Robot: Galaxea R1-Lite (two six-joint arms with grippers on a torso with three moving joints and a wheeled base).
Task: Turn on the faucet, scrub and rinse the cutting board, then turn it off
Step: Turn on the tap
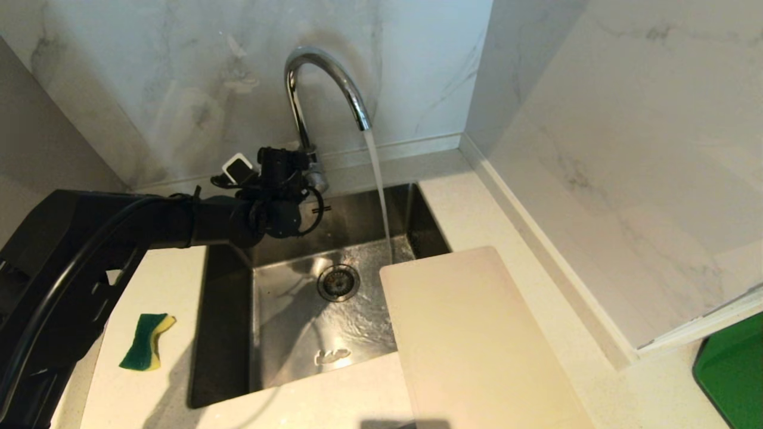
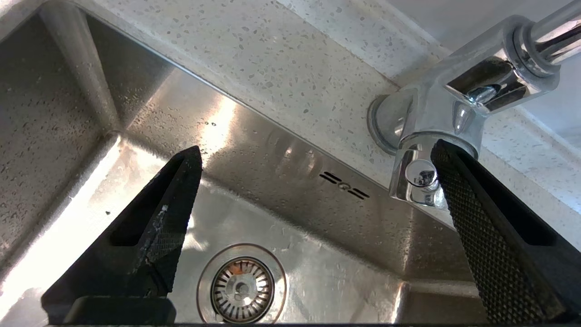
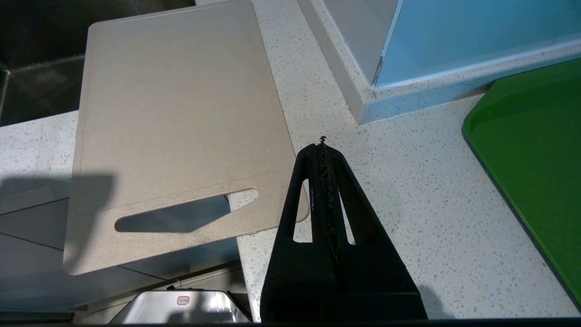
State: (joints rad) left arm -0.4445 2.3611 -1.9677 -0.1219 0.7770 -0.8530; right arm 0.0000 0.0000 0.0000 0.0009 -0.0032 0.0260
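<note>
Water runs from the faucet [image 1: 325, 83] into the sink [image 1: 286, 322]; the left gripper [image 2: 317, 181], fingers spread wide, sits at the faucet's base, 1 finger [image 2: 481, 227] touching the chrome body beside the lever knob. The cutting board [image 1: 477, 339] lies on the counter [image 1: 626, 393] right of the sink, its far corner overhanging the basin. A sponge [image 1: 146, 341] rests left of the sink, a green tray [image 3: 535, 163] far right; the right gripper [image 3: 323, 156], pressed together and empty, hangs above the counter near the board's handle slot.
</note>
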